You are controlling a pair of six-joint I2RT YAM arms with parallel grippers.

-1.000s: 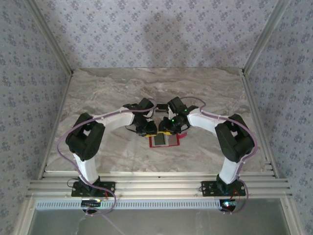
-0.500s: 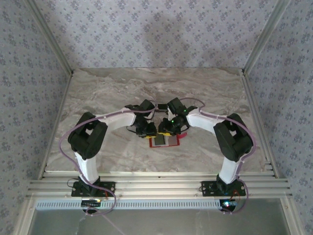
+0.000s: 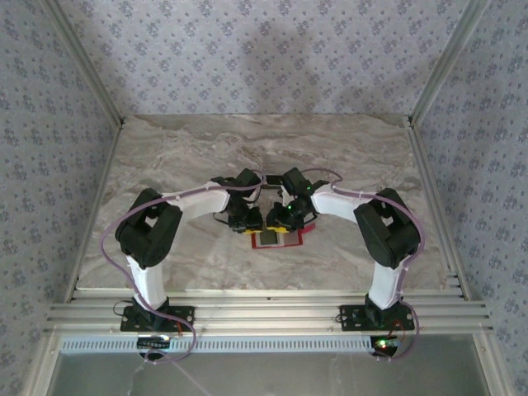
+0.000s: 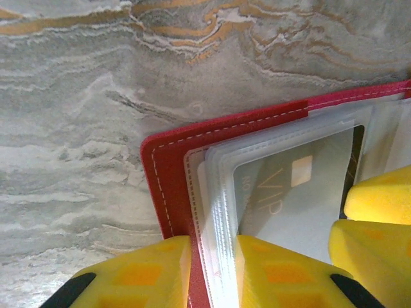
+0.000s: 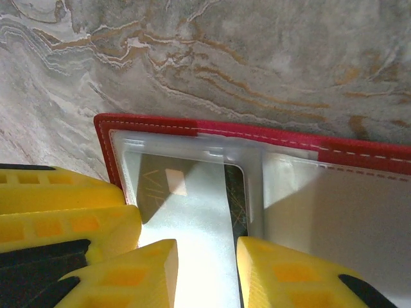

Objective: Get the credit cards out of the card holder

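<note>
Toward the near edge of the table (image 3: 190,148), midway between its sides, we see the card holder (image 3: 278,240) lying open. Our left gripper (image 4: 212,260) is part open over its clear sleeves (image 4: 218,186). Our right gripper (image 5: 207,263) straddles a credit card (image 5: 189,215), and we cannot tell whether it grips.

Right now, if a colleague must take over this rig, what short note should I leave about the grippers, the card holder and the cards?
Left gripper: part open over the edge of the card holder, with the red cover and clear sleeves between its fingers.
Right gripper: fingers on either side of a silvery card; a firm grip cannot be confirmed.
The card holder lies open on the table, with the card inside a sleeve.
Done: holder opened.
Left: draw this card, and any others, out.
</note>
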